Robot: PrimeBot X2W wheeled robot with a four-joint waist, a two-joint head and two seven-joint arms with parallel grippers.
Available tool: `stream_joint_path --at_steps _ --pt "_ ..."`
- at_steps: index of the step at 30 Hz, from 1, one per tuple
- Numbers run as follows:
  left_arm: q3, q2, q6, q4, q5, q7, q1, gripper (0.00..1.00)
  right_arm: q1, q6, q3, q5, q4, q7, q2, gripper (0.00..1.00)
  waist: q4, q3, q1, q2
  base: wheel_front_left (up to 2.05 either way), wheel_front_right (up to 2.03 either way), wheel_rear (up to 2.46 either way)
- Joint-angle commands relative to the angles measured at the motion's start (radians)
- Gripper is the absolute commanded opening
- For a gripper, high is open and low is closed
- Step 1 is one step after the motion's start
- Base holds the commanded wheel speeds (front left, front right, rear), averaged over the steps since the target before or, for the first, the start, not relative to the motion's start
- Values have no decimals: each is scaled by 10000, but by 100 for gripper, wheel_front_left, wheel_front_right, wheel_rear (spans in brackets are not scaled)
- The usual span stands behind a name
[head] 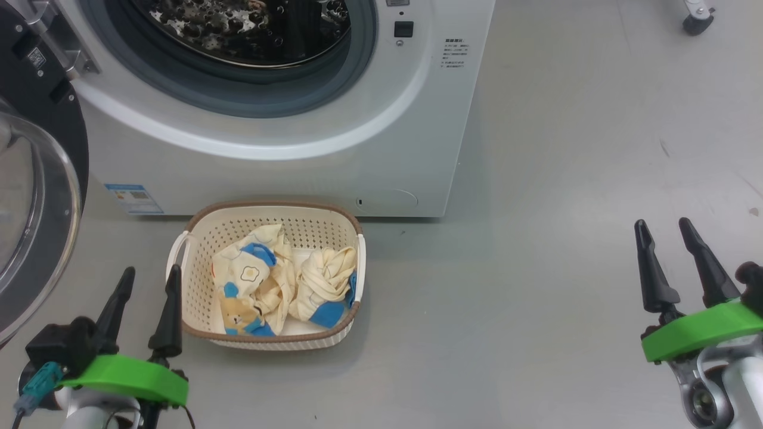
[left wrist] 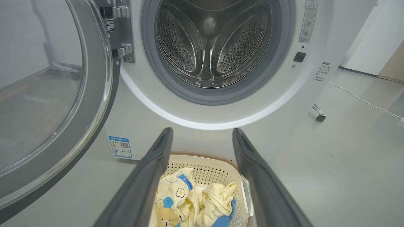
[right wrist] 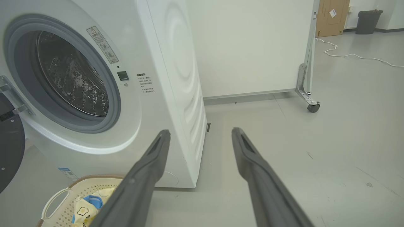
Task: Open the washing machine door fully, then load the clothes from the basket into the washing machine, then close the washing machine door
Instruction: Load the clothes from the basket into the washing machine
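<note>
The white washing machine (head: 310, 161) (left wrist: 148, 126) (right wrist: 164, 94) stands ahead with its steel drum bare. Its door (head: 36, 208) (left wrist: 63, 104) hangs swung wide open at the left, glass bulge facing me. On the floor in front sits the basket (head: 202, 232) (left wrist: 217, 164) (right wrist: 63, 195) holding the clothes (head: 280, 280) (left wrist: 189, 198), two cream-yellow pieces with blue patches, one with a teddy bear. My left gripper (head: 149, 277) (left wrist: 202, 134) is open just left of the basket, holding nothing. My right gripper (head: 661, 226) (right wrist: 200, 134) is open far to the right over bare floor.
A blue energy label (head: 134, 198) marks the washer's lower left corner. Behind the machine stands a white panel on a castor foot (right wrist: 312, 105) (left wrist: 320, 117). A white cable (right wrist: 353, 55) trails across the grey floor, which is wide to the right of the washer.
</note>
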Motion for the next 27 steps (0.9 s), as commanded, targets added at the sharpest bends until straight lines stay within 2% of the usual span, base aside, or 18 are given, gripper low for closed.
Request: stream_joint_path --at_steps 1,14,27 --pt "331 348 6 -289 -76 -139 -431 100 -84 16 135 -37 -332 -97 -190 100 1 0 0 0 0 0 0" --pt "309 367 6 -156 -37 -139 -512 100 -109 16 183 -17 -324 -97 -211 100 -32 33 0 0 11 -11 0" --pt "300 427 6 -138 -79 -139 -684 100 -154 16 184 -25 -378 -97 -121 100 -7 195 0 0 116 -116 0"
